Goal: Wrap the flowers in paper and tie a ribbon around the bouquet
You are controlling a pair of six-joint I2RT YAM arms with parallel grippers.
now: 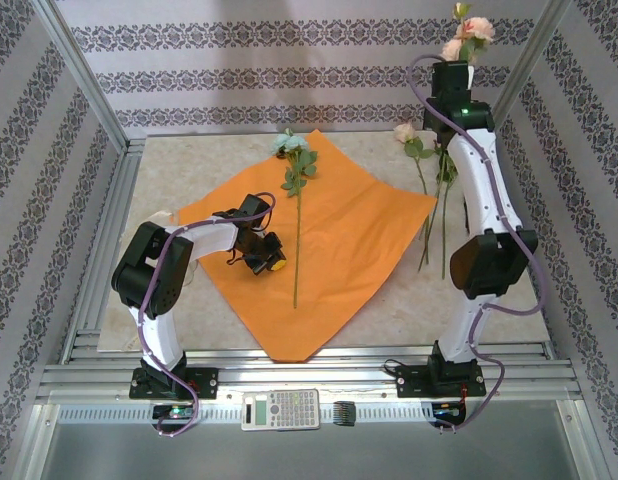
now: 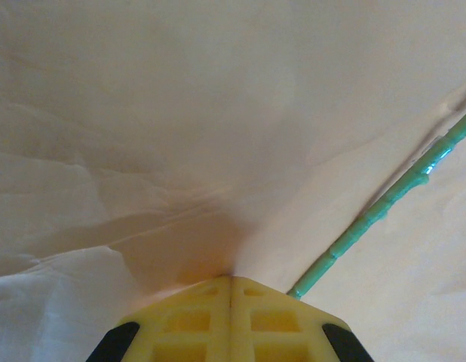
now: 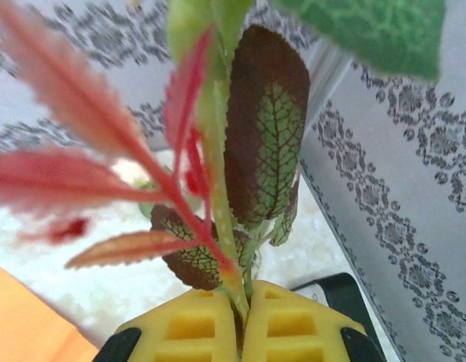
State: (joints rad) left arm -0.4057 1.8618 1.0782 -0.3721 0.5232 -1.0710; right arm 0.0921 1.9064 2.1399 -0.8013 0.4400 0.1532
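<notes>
The orange paper (image 1: 349, 230) lies spread flat on the table. One flower with a pale blue bloom (image 1: 292, 145) lies along its middle, and its green stem (image 2: 384, 204) passes right of my left gripper (image 2: 231, 279). That gripper (image 1: 272, 262) rests low on the paper's left half, shut, with creases of the sheet running into its tips. My right gripper (image 1: 455, 72) is raised at the back right, shut on flower stems (image 3: 231, 249) with pink blooms (image 1: 474, 32) above it. More flowers (image 1: 429, 200) lie right of the paper. A pale scrap (image 1: 164, 215) by the left arm may be the ribbon.
A calculator (image 1: 280, 408) and a small black part (image 1: 346, 412) sit on the metal rail at the near edge. Patterned walls and aluminium posts close in the table on three sides. The right arm's elbow (image 1: 489, 262) hangs over the table's right side.
</notes>
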